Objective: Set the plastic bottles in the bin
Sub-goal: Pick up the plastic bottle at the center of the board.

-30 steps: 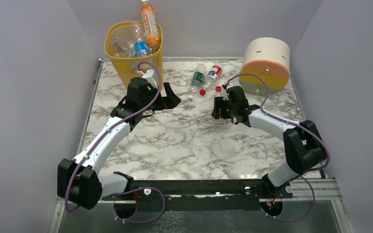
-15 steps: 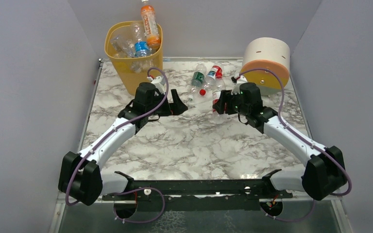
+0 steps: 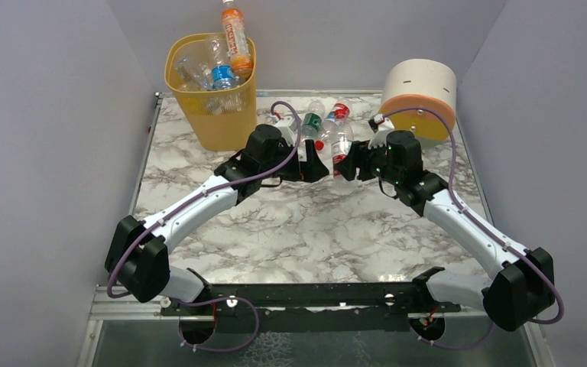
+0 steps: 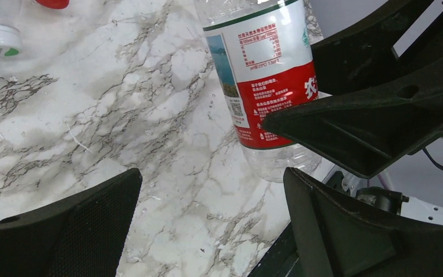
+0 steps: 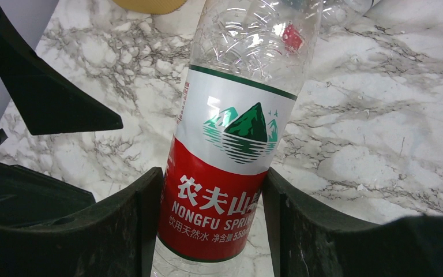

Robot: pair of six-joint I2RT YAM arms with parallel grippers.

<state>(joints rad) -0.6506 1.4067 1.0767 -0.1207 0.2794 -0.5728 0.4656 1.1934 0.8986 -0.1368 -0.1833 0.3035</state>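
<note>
Marble table [image 3: 290,229], far centre | right gripper [image 3: 348,162] clamps red-label bottle [image 5: 231,133], long axis pointing far | left gripper [image 3: 316,166] fully spread, empty, just left of bottle | bin [image 3: 215,122] far left, nearer left arm.

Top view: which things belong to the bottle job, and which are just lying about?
Job: red-label bottle in the right pincer; green-label bottle and red-capped bottle loose behind it; yellow bin, bottles inside.
Lying about: white-and-orange drum.
</note>
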